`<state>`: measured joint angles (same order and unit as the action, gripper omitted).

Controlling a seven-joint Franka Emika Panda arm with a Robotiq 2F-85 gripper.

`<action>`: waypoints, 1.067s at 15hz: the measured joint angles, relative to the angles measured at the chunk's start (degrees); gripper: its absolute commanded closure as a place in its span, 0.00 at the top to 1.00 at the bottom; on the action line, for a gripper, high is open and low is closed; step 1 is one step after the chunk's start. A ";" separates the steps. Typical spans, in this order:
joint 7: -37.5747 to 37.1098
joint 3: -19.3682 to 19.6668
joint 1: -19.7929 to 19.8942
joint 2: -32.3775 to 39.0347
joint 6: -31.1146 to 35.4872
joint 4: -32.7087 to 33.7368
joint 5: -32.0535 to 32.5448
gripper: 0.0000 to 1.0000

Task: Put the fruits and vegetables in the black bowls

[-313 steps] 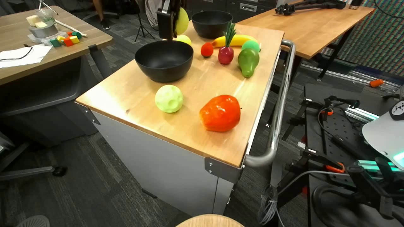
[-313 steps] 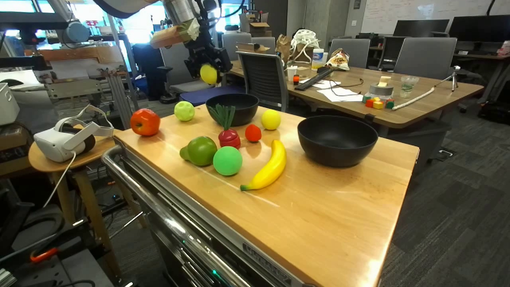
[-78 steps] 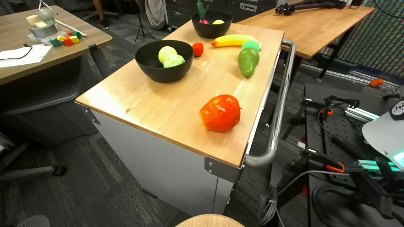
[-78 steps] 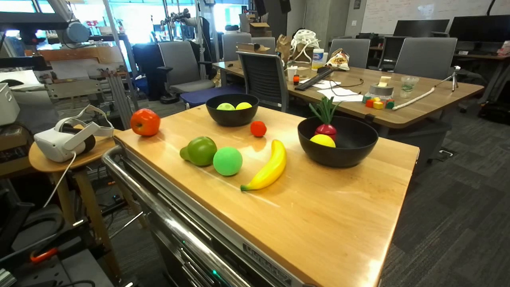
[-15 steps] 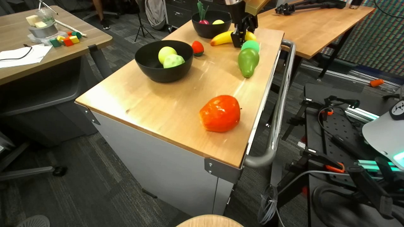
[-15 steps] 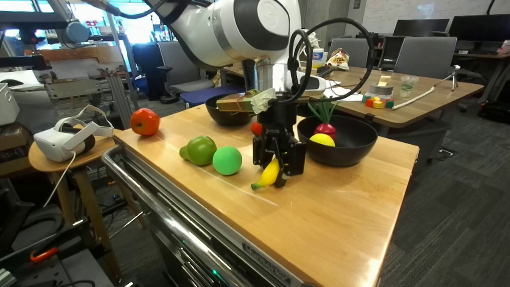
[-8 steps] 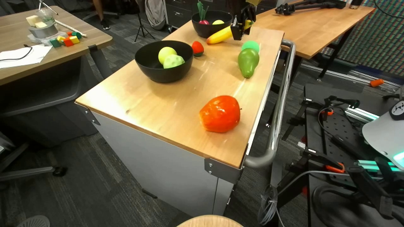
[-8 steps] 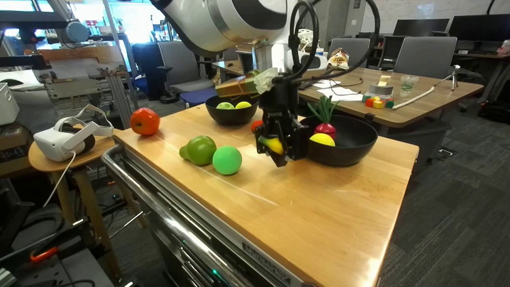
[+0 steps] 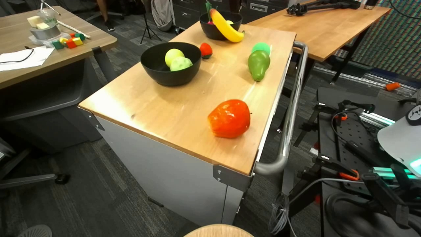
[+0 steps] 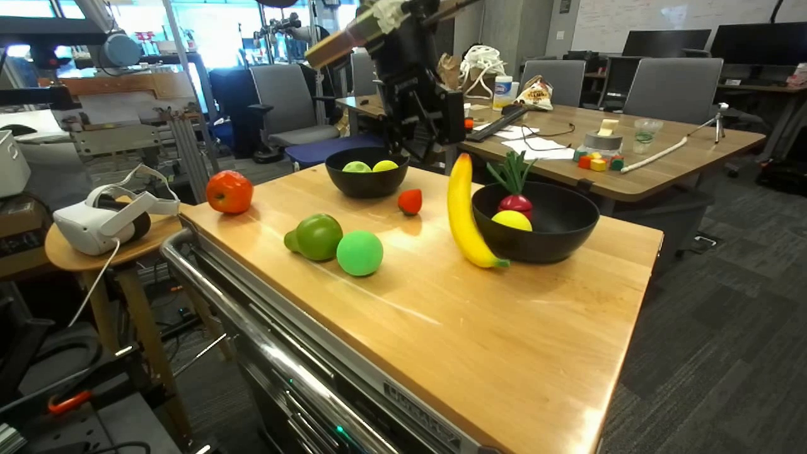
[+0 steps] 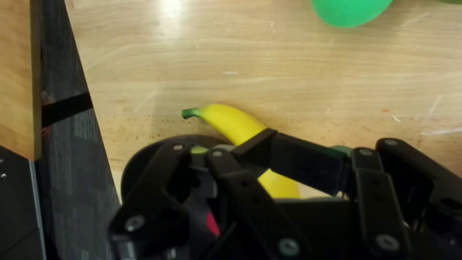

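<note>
The yellow banana [image 10: 468, 217] leans, tilted, against the outside of the larger black bowl [image 10: 548, 247], its stem end down on the tabletop. In that bowl lie a radish [image 10: 516, 205] and a yellow piece [image 10: 512, 220]. The smaller black bowl [image 9: 172, 77] holds two yellow-green round pieces [image 9: 180, 63]. On the wood rest a big red tomato [image 9: 229, 118], a green pear-shaped piece [image 10: 317, 237], a green ball [image 10: 360, 253] and a small red fruit [image 10: 410, 202]. My gripper [image 11: 276, 144] hangs above the banana, its fingertips together with nothing between them.
A metal handle [image 9: 292, 112] runs along the cart's edge. A headset [image 10: 113, 208] sits on a stool beside the cart. Other tables stand around, among them a wooden table [image 9: 325, 29]. The red tomato lies near a cart corner.
Half a second ago my gripper held the banana low beside the larger bowl. The banana is now out of it, propped on that bowl, and my gripper has moved up and away.
</note>
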<state>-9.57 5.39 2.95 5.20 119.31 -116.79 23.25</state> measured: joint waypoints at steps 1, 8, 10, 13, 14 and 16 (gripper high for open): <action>0.13 -0.71 -0.51 -0.63 -0.19 0.17 0.00 0.00; 9.24 -3.48 -1.89 -1.00 -5.93 1.95 -3.72 0.56; 9.87 -3.47 -1.88 -0.94 -6.15 1.98 -3.80 0.61; 11.59 -3.47 -1.83 -2.37 -1.93 0.51 -6.02 0.83; 11.28 -3.50 -1.84 -3.94 -2.19 -0.06 -9.03 0.92; 9.92 -3.75 -1.97 -8.60 -4.38 -1.87 -14.92 1.00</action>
<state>0.35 1.63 0.98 -3.40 114.93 -118.66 8.33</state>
